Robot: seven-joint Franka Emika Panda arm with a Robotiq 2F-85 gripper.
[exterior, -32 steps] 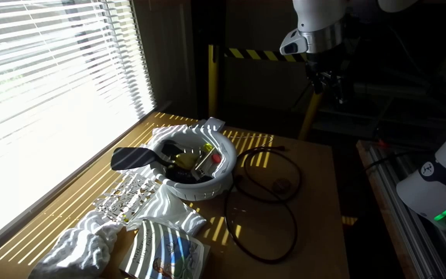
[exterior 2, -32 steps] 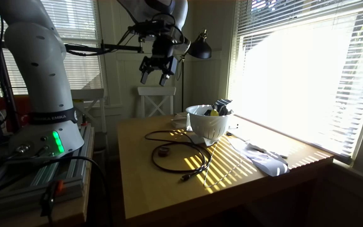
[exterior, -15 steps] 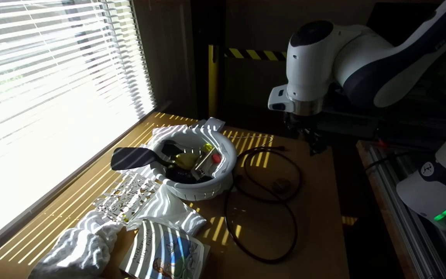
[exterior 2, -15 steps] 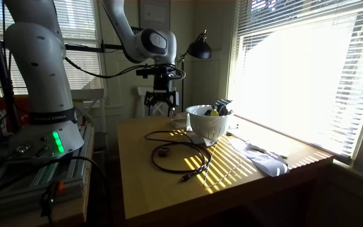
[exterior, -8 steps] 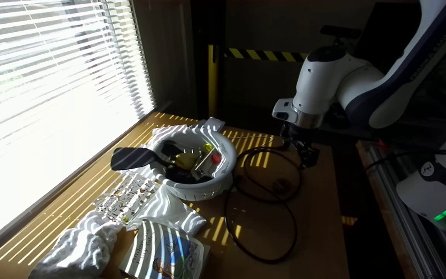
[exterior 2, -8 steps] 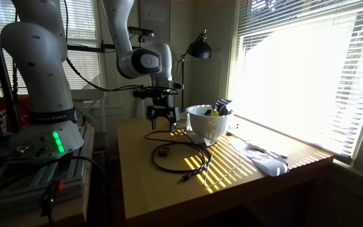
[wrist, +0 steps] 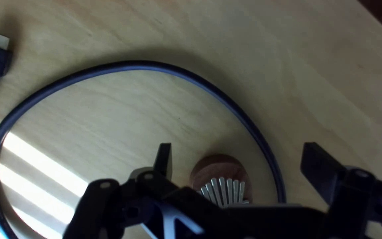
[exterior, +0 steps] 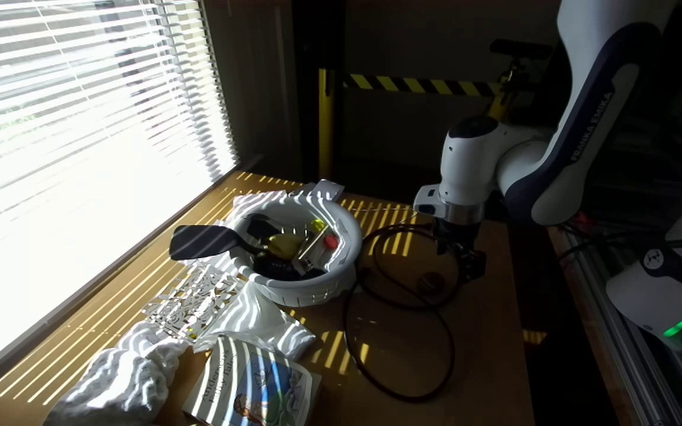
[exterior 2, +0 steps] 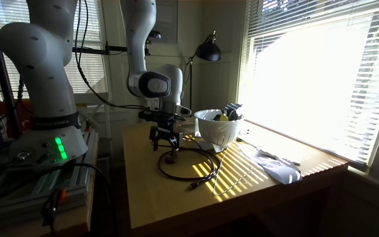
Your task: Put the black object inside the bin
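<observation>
A black cable lies in loops on the table, seen in both exterior views. In the wrist view the cable curves across the wood, with a metal-tipped plug at the left. The white bin stands beside the loops and also shows in an exterior view. It holds several items, including a black spatula sticking out over the rim. My gripper is open and empty low over the cable loop; it also shows in an exterior view. Part of the cable is hidden behind the gripper body.
A small round reddish-brown object with metal prongs lies inside the loop, between and below my fingers. A book, a clear bag and a white cloth lie near the window. A lamp stands behind.
The arm has come down from high above the table to just over the cable loop, and the gripper has turned somewhat. The gripper stays open. The cable and the bin have not moved.
</observation>
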